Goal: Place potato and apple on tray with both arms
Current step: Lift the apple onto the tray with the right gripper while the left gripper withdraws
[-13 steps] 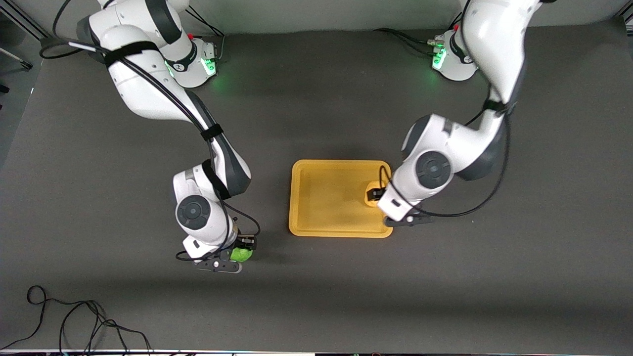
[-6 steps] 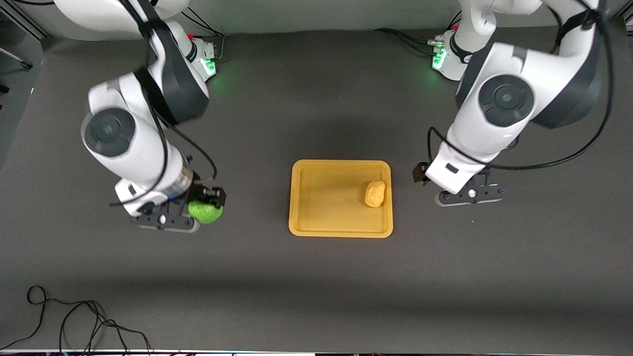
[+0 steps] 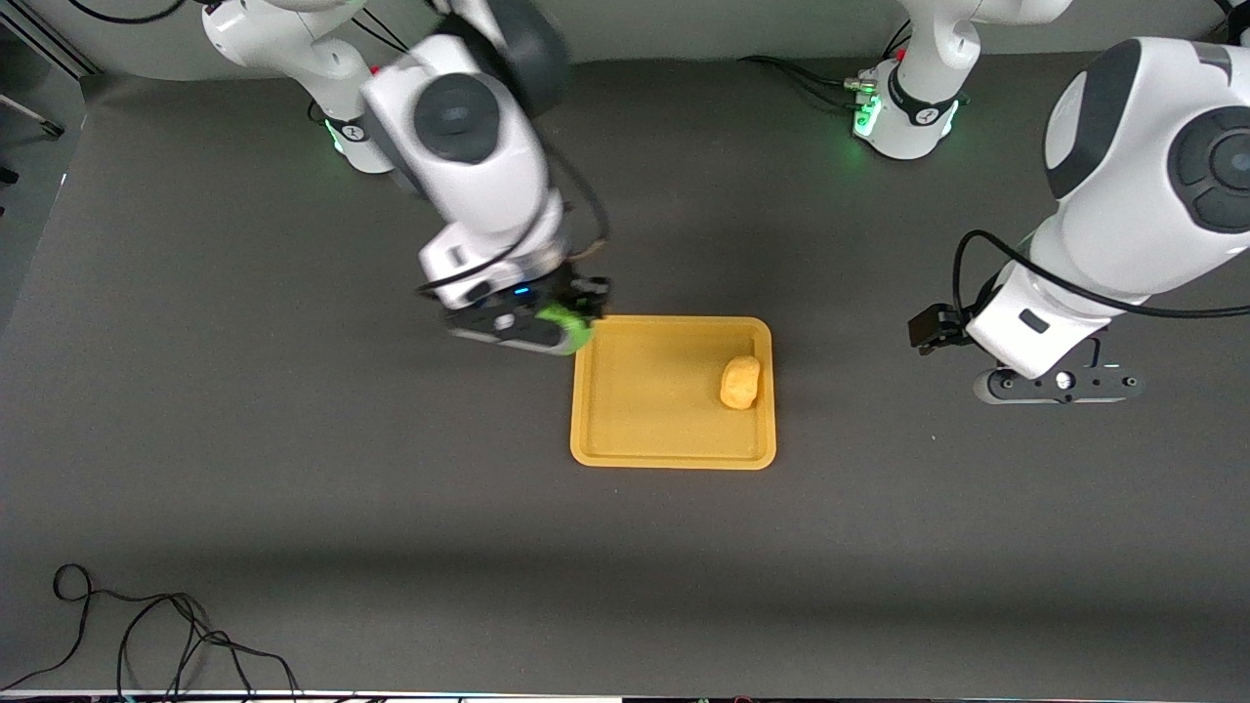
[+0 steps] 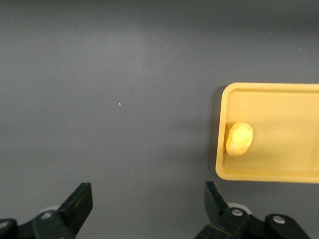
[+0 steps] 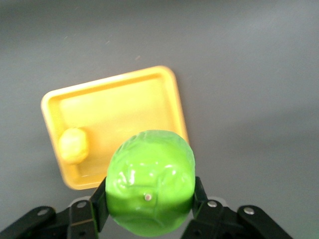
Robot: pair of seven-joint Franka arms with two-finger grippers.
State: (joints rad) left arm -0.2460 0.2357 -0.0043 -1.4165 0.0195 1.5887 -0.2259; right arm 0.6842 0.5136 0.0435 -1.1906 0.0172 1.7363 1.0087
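- Apple (image 3: 569,328), clamped in the right hand (image 3: 557,327), hangs over the tray (image 3: 645,449) corner, still high and moving.
- Potato (image 3: 740,381) lies in the tray; left hand (image 4: 147,211) gapes wide well away from it, empty.

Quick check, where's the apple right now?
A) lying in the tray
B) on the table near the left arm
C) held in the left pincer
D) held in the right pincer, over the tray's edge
D: the right pincer is shut on the apple above the tray rim, while the left pincer is open and empty.
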